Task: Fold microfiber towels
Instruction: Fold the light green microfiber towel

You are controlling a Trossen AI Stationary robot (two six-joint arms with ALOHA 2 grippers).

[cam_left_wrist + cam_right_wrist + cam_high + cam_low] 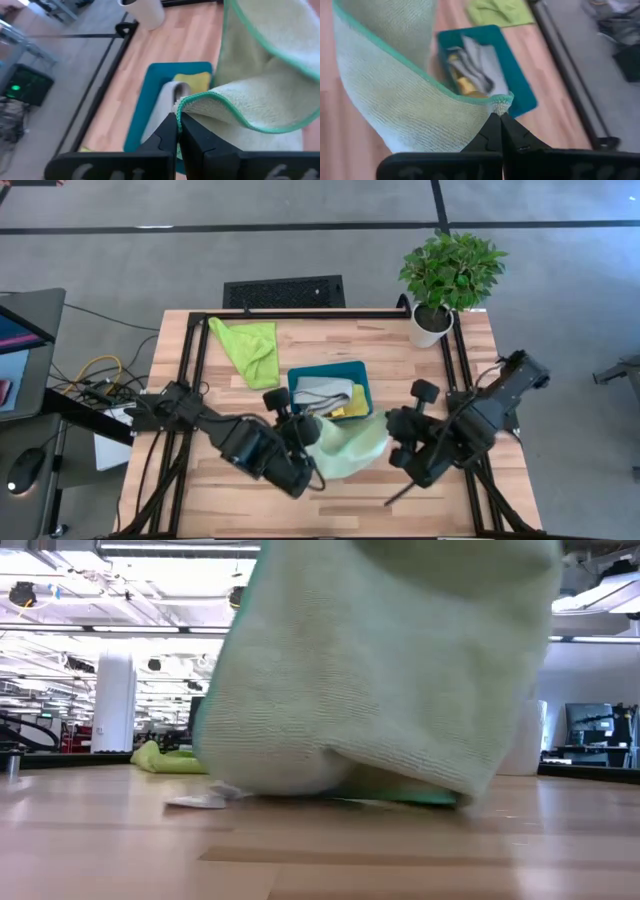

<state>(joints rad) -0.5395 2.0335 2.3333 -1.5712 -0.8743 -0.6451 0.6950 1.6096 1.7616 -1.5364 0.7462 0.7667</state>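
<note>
The wooden table (400, 370) is the biggest thing here, and the teal tray (328, 370) sits near its middle. Everything else is placed from that tray.

The pale sage green towel (350, 448) hangs in the air just in front of the tray, on the side away from the plant (450, 270). It is stretched out sideways, long from the left arm to the right arm, and it sags in the middle. Its low part hangs just above the table. It looks fuzzy and soft, with a darker green stitched edge.

The left gripper (178, 122) is pinched tight on one corner of this towel, at the tray's left front. The right gripper (500, 120) is pinched tight on the other corner, at the tray's right front — both claws are fully closed on cloth.

The lime green towel (250, 348) lies crumpled flat on the table, just left of the tray and a bit farther back.

Inside the tray lie two smaller bundles — the light grey towel (322, 393) and the yellow towel (352, 408), touching each other.
</note>
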